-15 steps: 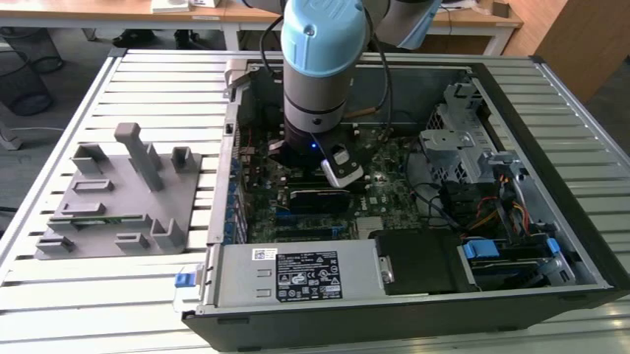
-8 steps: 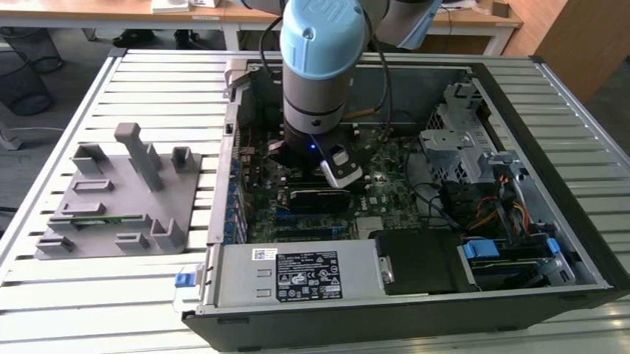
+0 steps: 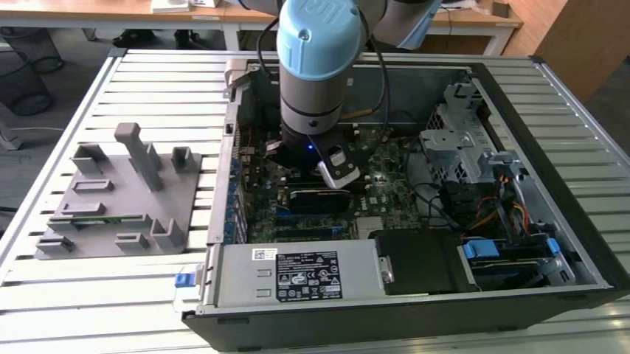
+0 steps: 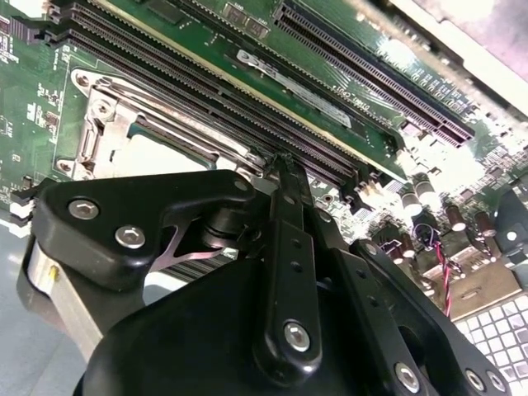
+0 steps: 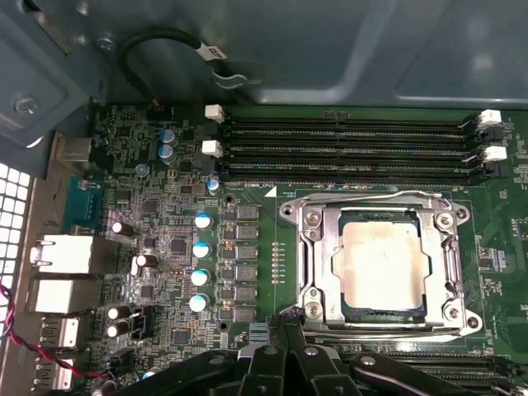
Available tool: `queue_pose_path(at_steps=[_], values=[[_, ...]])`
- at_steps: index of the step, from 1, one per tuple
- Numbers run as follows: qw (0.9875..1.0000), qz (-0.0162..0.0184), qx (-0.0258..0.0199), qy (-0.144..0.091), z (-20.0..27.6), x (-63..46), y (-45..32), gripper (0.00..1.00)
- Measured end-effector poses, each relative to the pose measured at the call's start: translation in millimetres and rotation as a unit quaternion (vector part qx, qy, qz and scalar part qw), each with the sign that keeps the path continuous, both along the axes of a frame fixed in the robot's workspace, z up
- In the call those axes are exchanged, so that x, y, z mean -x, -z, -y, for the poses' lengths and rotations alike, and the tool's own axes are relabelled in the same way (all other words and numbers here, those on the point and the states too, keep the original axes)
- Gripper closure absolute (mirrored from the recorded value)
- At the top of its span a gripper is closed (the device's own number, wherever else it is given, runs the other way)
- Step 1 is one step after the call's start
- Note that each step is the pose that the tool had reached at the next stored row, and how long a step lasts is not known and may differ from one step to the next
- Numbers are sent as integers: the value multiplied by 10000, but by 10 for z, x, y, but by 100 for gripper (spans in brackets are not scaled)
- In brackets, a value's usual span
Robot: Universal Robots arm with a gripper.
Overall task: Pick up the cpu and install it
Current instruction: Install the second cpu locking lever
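The cpu (image 5: 381,266), a pale square chip with a silvery top, lies flat in the motherboard socket, with the socket's metal frame (image 5: 309,264) around it. In the second wrist view the cpu (image 4: 161,155) shows as a pale patch inside the same frame. My gripper (image 5: 285,323) hovers just beside the socket, by the memory slots on its near side. Its black fingers (image 4: 285,223) are pressed together with nothing between them. In the exterior view the arm's wrist (image 3: 313,125) stands upright over the motherboard inside the open computer case.
Several long memory slots (image 5: 346,148) run along the far side of the socket. Capacitors (image 5: 200,247) and rear ports (image 5: 66,256) lie beside it. A drive cage (image 3: 458,147) and a power supply (image 3: 295,276) crowd the case. A grey tray (image 3: 118,199) sits outside on the slatted table.
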State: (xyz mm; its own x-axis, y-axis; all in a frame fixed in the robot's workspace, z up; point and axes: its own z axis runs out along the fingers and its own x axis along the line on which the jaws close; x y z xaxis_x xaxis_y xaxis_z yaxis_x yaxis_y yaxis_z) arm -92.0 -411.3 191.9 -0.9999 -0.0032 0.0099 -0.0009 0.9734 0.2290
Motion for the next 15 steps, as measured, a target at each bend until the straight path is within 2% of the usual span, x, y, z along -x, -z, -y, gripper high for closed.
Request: queue_pose_path(at_steps=[15], values=[[10000,1,-7,0,-7,1,27,89]])
